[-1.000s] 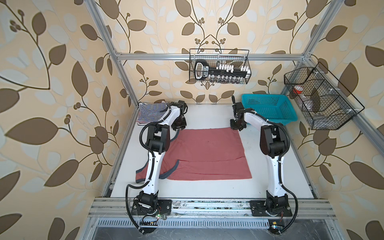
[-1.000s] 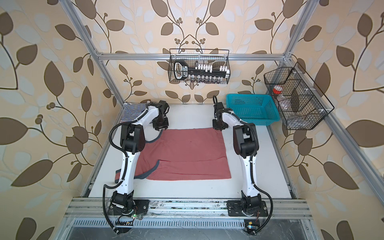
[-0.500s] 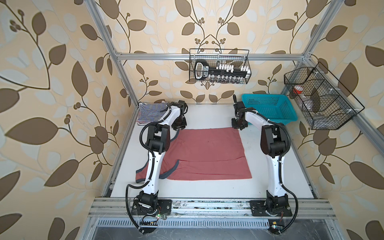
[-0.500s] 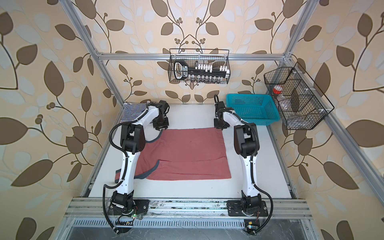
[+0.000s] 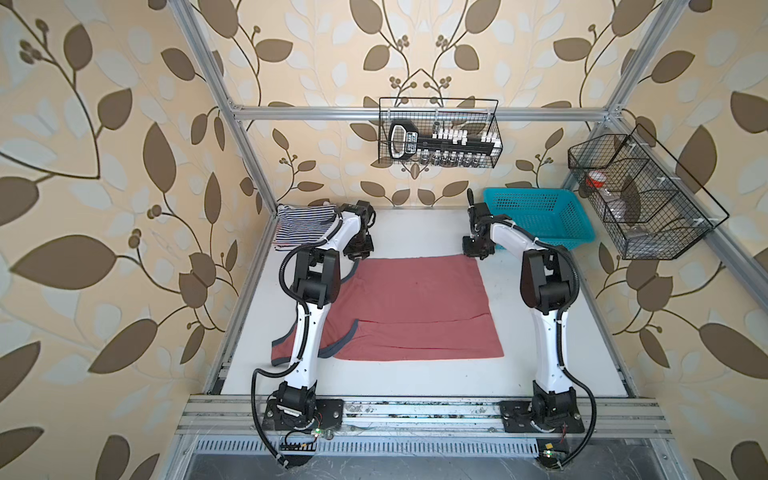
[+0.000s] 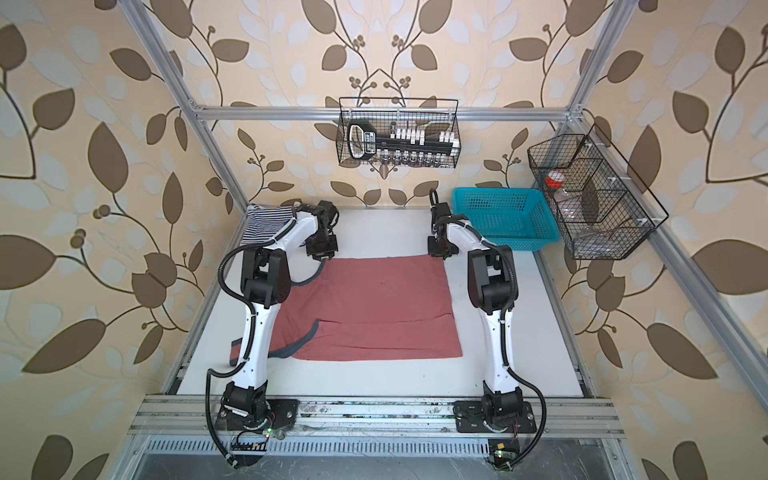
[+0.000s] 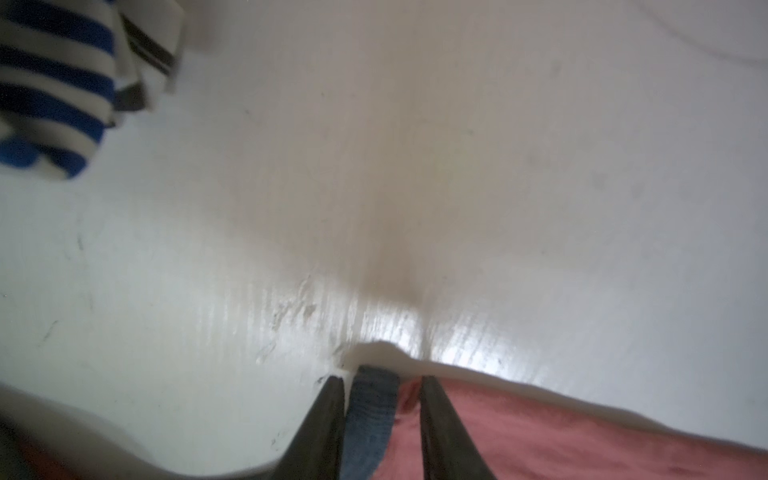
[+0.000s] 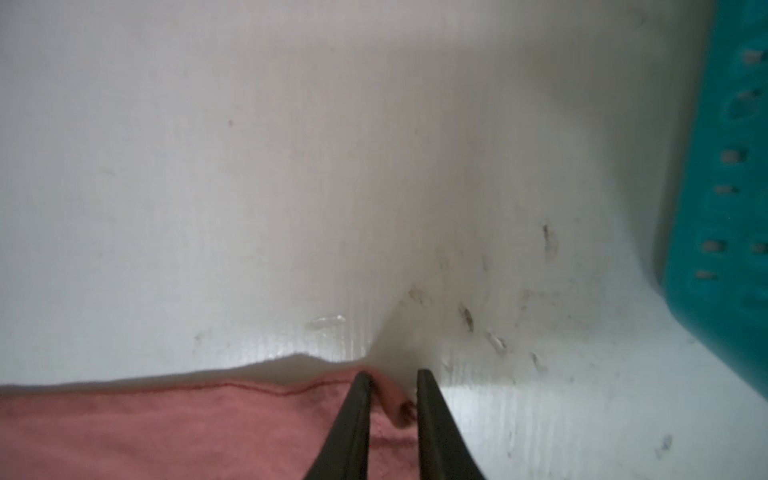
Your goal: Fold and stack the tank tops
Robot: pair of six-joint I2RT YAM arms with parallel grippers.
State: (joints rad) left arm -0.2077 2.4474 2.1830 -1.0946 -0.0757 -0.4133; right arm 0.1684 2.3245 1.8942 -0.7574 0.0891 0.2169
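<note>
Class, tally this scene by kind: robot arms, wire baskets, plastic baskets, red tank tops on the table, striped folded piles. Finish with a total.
Robot arms: 2
Black wire baskets: 2
Turquoise plastic basket: 1
Dusty red tank top: 1
Striped folded pile: 1
Total: 7

Both top views look steeply down from high above the front, sharing the whole worktop (image 5: 415, 382). The wrist views sit low behind the left pincer (image 7: 382, 380) and right pincer (image 8: 392, 374), skimming the worktop closely.
</note>
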